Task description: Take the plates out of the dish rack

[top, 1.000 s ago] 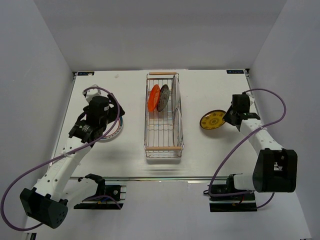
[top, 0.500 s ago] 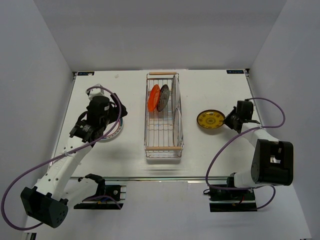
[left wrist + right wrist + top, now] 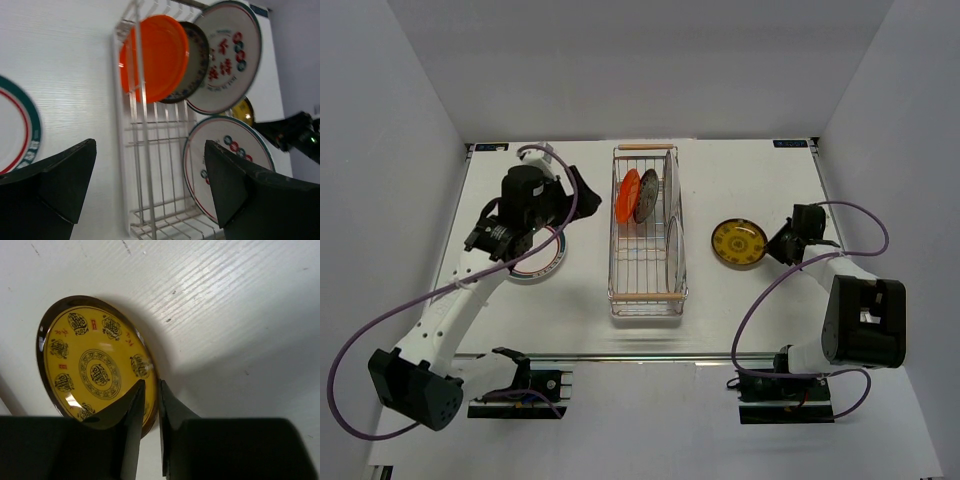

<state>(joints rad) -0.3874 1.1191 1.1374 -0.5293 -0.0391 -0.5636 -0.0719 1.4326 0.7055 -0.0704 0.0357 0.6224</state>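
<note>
Yellow plate (image 3: 740,243) lies on the table (image 3: 740,310), right of the dish rack (image 3: 612,250). Its right rim has just been let go by the right gripper's (image 3: 151,385) fingers. Orange plate (image 3: 155,55) stands in the rack. Left gripper (image 3: 150,144) is spread wide and empty, just left of the rack, over the teal-rimmed plate (image 3: 542,262).

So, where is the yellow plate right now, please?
The yellow plate is right of the dish rack in the top view, its rim just let go by the right claw.
</note>
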